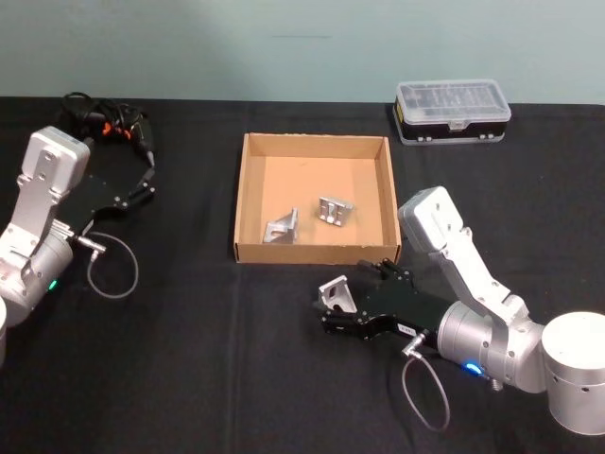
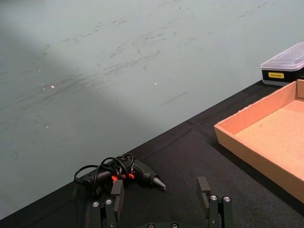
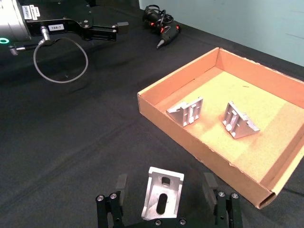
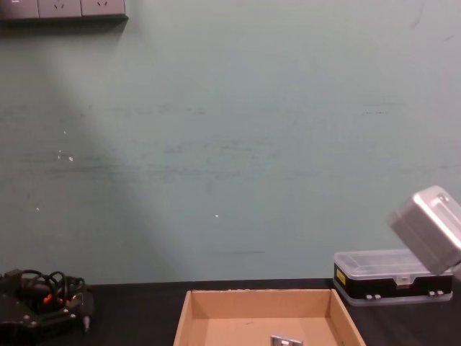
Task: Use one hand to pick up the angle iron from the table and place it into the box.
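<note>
I log two items at the back. The case (image 1: 453, 111), with a clear lid, a black base and a yellow label, sits far right by the wall (image 4: 230, 144). The drill (image 1: 112, 123), black with orange accents and its cord bundled on top, lies far left. The wall is teal and scuffed; outlets (image 4: 61, 7) sit high on its left.

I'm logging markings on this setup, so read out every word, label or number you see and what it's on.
"189-7", as best it reads: white tag on the left gripper.
Yellow label on the black plastic case: too blurred to read.
White stickers on the left arm: too small to read.
</note>
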Robot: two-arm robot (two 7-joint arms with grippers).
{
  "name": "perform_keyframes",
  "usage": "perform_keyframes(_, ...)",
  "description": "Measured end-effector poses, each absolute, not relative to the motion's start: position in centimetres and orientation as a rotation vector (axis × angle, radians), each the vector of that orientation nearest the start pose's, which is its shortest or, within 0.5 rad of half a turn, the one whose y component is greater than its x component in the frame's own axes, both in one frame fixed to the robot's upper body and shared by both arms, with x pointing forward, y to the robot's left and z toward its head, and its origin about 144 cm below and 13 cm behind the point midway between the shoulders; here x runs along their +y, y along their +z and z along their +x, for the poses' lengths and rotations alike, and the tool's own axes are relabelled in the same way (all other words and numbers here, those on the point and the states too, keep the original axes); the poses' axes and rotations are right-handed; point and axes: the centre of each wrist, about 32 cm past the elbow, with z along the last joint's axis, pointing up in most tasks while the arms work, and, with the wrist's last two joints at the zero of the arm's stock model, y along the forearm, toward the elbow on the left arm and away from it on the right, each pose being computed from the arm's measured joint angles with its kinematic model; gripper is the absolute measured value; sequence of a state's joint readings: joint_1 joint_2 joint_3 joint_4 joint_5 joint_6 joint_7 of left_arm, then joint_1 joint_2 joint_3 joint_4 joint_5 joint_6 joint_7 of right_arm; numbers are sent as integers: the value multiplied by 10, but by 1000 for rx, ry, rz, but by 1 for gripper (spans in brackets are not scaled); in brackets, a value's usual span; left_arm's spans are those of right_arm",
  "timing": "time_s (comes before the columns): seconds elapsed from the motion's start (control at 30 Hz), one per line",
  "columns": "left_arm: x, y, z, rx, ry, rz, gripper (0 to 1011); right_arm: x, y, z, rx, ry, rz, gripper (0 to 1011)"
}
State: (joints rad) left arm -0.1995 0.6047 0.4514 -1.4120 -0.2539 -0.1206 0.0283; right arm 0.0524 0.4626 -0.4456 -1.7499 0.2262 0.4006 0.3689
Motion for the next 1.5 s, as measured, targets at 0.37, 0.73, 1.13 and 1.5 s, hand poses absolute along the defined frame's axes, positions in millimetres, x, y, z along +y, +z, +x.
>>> perform_keyframes(0.37, 310, 1140, 489, -285, 1248, 304, 1000, -203, 1168, 445, 110, -755, -447, 1004)
perform_keyframes(0.73, 310, 1140, 489, -285, 1248, 304, 1000, -199, 1163, 452, 121, -762, -455, 1004)
perform_keyframes(1.13, 310, 1140, 489, -285, 1248, 304, 1000, -202, 1163, 454, 124, -767, -453, 731)
perform_keyframes(1.5, 310, 1140, 489, -285, 1248, 304, 1000, -204, 1161, 455, 123, -762, -457, 474)
